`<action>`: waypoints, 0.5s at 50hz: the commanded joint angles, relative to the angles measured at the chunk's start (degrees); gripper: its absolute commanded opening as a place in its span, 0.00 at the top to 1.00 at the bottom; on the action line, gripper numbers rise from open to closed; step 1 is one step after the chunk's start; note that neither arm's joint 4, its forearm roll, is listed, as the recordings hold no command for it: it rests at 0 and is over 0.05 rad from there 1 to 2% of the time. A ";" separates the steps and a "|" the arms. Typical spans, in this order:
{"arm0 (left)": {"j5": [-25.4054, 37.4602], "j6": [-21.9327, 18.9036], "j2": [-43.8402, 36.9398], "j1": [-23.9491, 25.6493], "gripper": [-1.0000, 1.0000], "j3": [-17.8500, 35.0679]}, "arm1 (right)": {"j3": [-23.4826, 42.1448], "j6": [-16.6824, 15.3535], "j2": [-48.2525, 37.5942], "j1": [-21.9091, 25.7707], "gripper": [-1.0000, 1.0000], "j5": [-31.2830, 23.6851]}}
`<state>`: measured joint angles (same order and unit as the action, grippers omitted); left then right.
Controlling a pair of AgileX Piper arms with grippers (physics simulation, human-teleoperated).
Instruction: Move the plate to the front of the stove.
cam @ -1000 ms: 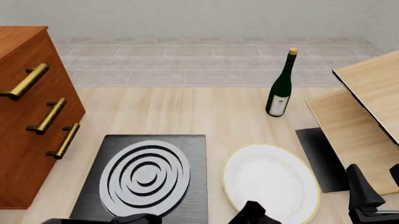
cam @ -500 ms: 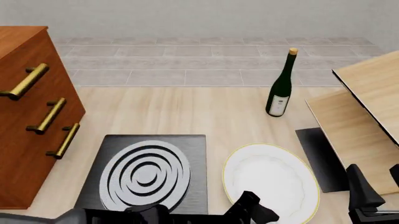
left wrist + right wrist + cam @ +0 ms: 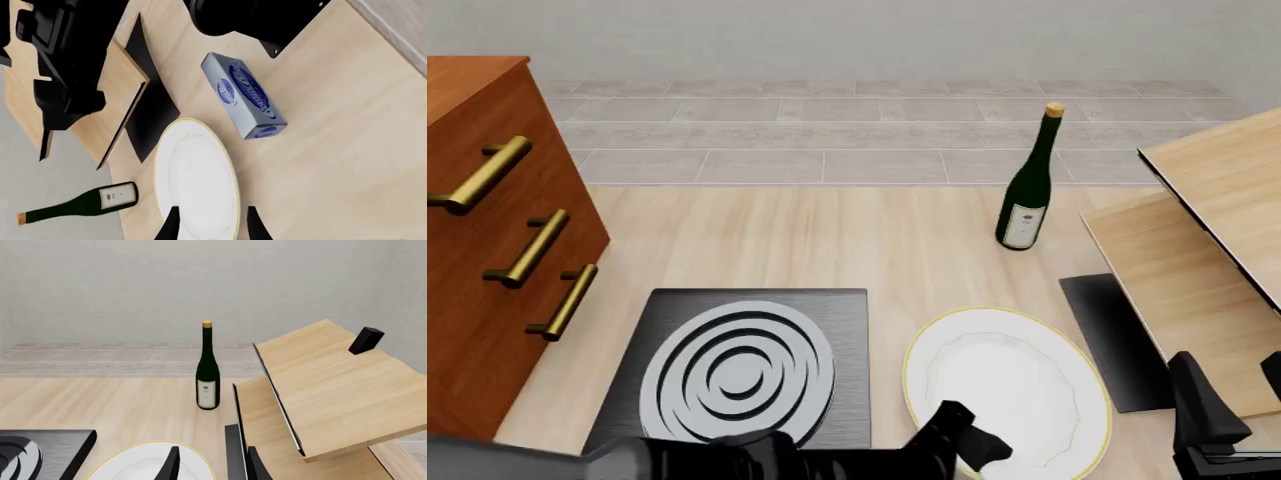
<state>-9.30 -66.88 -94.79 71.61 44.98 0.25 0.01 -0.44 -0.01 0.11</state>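
Observation:
The white plate (image 3: pixel 1008 385) with a thin gold rim lies flat on the table, right of the stove (image 3: pixel 741 375), a black slab with a ringed grey burner. My left gripper (image 3: pixel 965 440) hangs open at the plate's near-left edge. In the left wrist view its fingertips (image 3: pixel 172 227) stand on either side of the plate (image 3: pixel 197 175), with nothing gripped. My right gripper (image 3: pixel 1232 405) is open at the front right, apart from the plate. Its wrist view shows the plate's rim (image 3: pixel 143 460) and a corner of the stove (image 3: pixel 47 450).
A green wine bottle (image 3: pixel 1028 185) stands behind the plate. A wooden drawer cabinet (image 3: pixel 494 240) is at the left. Tilted wooden boards (image 3: pixel 1201 250) and a dark mat (image 3: pixel 1114 340) lie to the right. A blue-and-grey box (image 3: pixel 243 95) lies near the plate.
My left arm has come further into the front view from below, and its gripper has advanced to the plate's near edge. The plate and right gripper have not moved.

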 commanded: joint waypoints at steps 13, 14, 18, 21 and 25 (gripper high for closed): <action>-0.53 0.93 -4.72 0.08 0.00 2.63 | 0.00 0.00 -0.01 0.00 0.00 0.00; -0.59 0.92 -4.94 0.04 0.00 2.68 | 0.00 -0.01 0.00 0.00 0.00 0.00; -0.58 0.79 -5.28 0.06 0.00 2.91 | 0.00 0.00 0.00 0.01 0.00 0.00; 0.28 1.20 -5.65 0.57 0.00 3.88 | 0.00 -0.01 0.00 -0.01 0.00 0.00; 0.45 1.32 -6.11 0.68 0.00 4.30 | 0.00 0.01 0.00 0.00 0.00 0.00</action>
<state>-9.57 -66.06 -99.49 71.79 47.80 0.25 0.01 -0.44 -0.01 0.11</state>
